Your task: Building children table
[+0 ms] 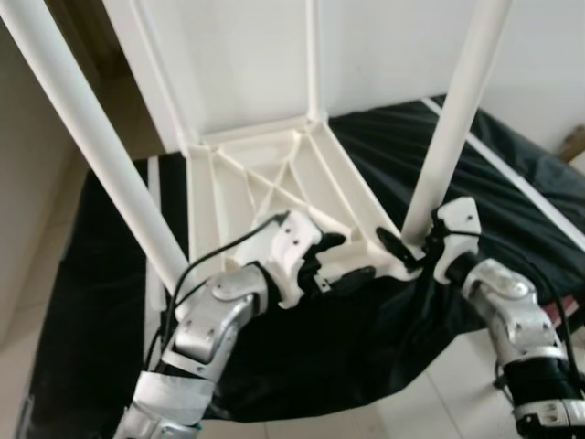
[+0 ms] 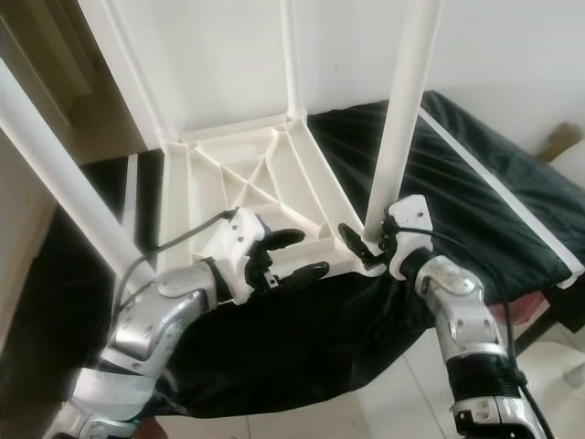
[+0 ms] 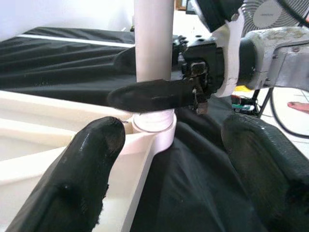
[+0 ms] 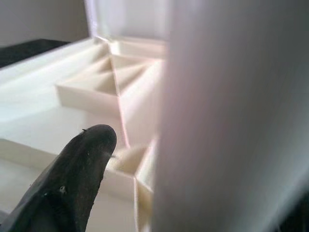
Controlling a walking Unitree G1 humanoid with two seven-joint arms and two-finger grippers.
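- Inverted white plastic table top [image 1: 274, 183], ribbed underside facing up, lying on a black cloth [image 1: 384, 320] that covers a raised surface; its far edge meets the white wall [image 1: 247, 55], its near edge sits close to the cloth's front drop
- Long axis of the top runs away from the robot toward the wall; four white legs rise from its corners, roughly upright and fanning outward in the head views
- Near right leg [image 1: 452, 119] stands in the corner socket [image 3: 153, 128] at the near right corner of the top
- Right gripper [image 1: 413, 249] is open around this leg just above the socket; one black finger [image 3: 154, 94] crosses the front of the tube, and the right wrist view shows the tube [image 4: 231, 116] close beside a fingertip [image 4: 77, 164]
- Left gripper [image 1: 343, 261] rests at the near edge of the top, released, its two fingers [image 3: 82, 164] spread on either side of the edge, just beside the right gripper
- Near left leg [image 1: 101, 155] slants up past the left arm, narrowing the room on that side
- Pale tiled floor [image 1: 366, 416] lies open below the cloth's front edge; a white stripe [image 1: 512, 174] crosses the cloth on the right
- A fan [image 3: 268, 14] stands beyond the right arm in the left wrist view
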